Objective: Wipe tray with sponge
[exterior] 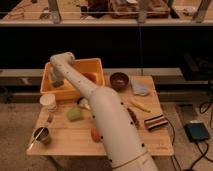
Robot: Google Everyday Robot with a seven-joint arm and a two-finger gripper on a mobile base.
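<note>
Begin left of the tray (60,94), the big yellow-orange bin at the back left of the desk (65,145). A metal cup (41,135) with a utensil leaning in it stands well in front of the tray's left corner. A pale cup (48,101) sits just in front of that same corner.

The tool (55,81) is down inside the tray, in its left part and close to the left wall. It hangs from the white arm (107,117), which bends over the tray's back rim. You cannot tell from here whether the tool is wide or narrow, or whether it carries anything.

Just in front of the tray, near its middle, a green block (74,115) lies on the desk. It looks like the sponge, and it is apart from the tool. A red-orange round thing (95,134) lies further forward, partly behind the arm.

Right of the tray stands a dark-brown bowl (119,80), close beside its right wall. Beyond it lie a bluish cloth (140,89), a yellow strip (139,105) and a dark striped packet (156,122), each farther from the tray.

As for progress, you have the tool over the right container. If the green block is indeed the sponge, it is not yet in hand, so treat the wipe as not begun. What remains is to fetch the sponge, bring it into the tray and sweep its floor. The tray floor shows nothing that marks any part as wiped.
</note>
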